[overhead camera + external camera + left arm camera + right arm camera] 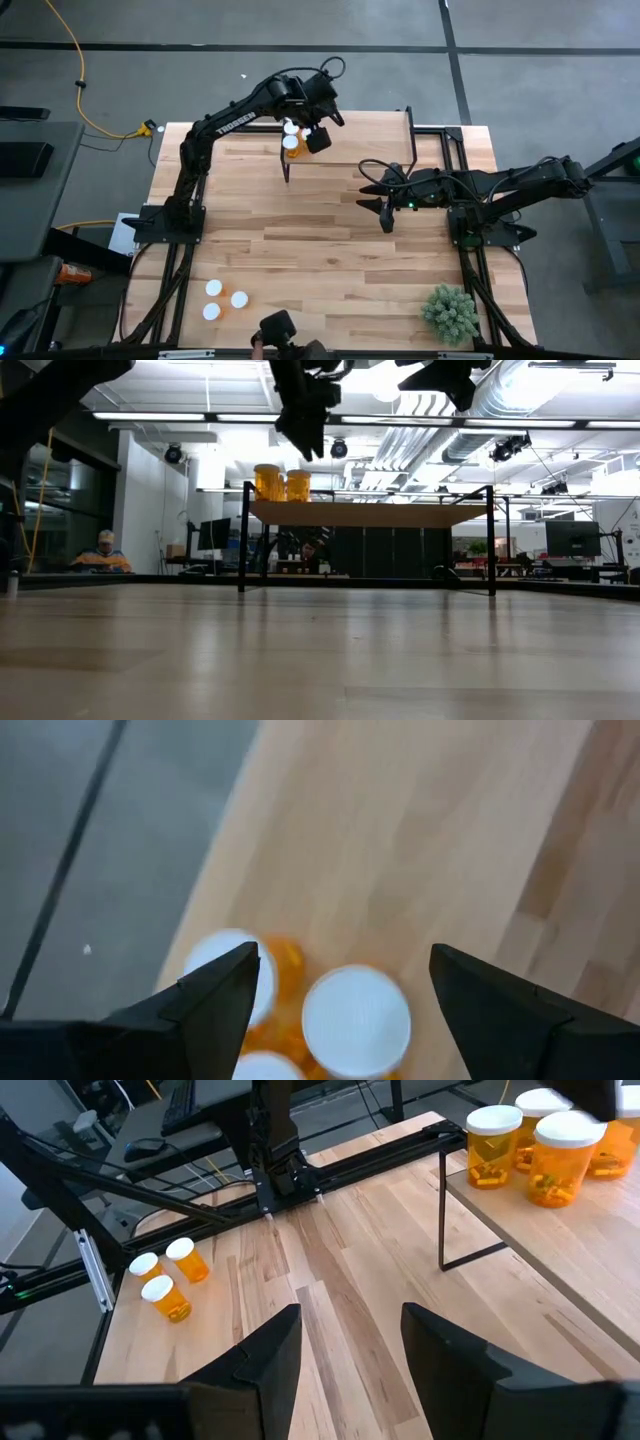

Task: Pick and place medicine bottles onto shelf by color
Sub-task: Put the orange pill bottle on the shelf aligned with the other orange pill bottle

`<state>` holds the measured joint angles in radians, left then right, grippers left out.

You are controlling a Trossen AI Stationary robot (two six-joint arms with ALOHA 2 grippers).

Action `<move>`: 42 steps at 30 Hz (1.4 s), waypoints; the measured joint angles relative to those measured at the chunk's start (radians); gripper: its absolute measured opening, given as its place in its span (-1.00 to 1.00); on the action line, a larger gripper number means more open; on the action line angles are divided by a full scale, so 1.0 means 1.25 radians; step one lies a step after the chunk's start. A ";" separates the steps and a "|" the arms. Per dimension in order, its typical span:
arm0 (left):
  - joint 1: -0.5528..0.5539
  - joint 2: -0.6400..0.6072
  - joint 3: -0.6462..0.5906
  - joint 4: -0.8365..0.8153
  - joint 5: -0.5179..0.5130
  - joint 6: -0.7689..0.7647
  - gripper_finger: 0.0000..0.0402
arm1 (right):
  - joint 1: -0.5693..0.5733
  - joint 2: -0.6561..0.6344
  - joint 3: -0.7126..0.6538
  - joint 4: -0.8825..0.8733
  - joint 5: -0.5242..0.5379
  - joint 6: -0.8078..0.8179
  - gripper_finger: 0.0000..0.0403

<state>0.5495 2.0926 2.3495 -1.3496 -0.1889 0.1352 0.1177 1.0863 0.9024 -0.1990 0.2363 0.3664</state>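
Observation:
Four orange medicine bottles with white caps stand on the left end of the light-wood shelf point(350, 135); they also show in the low view point(282, 483) and in the left wrist view point(355, 1012). My left gripper point(342, 960) hangs open and empty just above them point(312, 135). Three more bottles point(221, 299) stand upright on the table's near left; they also show in the right wrist view point(165, 1280). My right gripper point(372, 200) is open and empty above the table's middle right, with its fingers point(350, 1330) pointing toward the left.
The shelf's black legs point(243, 535) stand on the far part of the table. A small green plant point(450, 312) sits at the near right corner. A black camera mount point(278, 328) stands at the near edge. The shelf's right part point(420, 512) is bare board.

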 joint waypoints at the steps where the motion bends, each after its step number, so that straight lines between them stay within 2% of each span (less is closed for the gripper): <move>1: 0.000 -0.008 -0.002 0.008 0.005 0.000 0.42 | 0.000 0.000 0.000 0.000 0.000 0.000 -0.19; 6: 0.001 -0.054 0.004 0.007 0.017 0.000 0.40 | 0.000 0.000 0.000 -0.003 0.000 0.000 -0.19; 9: 0.002 -0.074 0.004 -0.006 0.056 0.000 0.26 | 0.000 0.000 0.000 -0.008 0.000 -0.004 -0.19; 12: 0.011 -0.073 0.002 -0.051 0.112 -0.001 -0.09 | 0.000 0.000 0.000 -0.019 0.001 -0.005 -0.19; 16: 0.020 -0.064 -0.053 -0.041 0.127 -0.019 -0.79 | 0.000 0.000 0.000 -0.034 0.003 -0.006 -0.19; 17: 0.023 -0.063 -0.071 -0.021 0.127 -0.029 -0.89 | 0.000 0.000 0.000 -0.039 0.003 -0.006 -0.19; 24: 0.057 -0.062 -0.140 0.000 0.139 -0.060 -0.99 | 0.000 0.000 0.000 -0.041 0.003 -0.005 -0.19; 42: 0.061 -0.063 -0.142 -0.008 0.121 -0.042 -1.00 | 0.000 0.000 0.000 -0.042 0.037 -0.006 -0.19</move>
<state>0.6254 2.0140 2.1719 -1.3602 -0.0372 0.0822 0.1177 1.0864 0.9024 -0.2520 0.2825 0.3584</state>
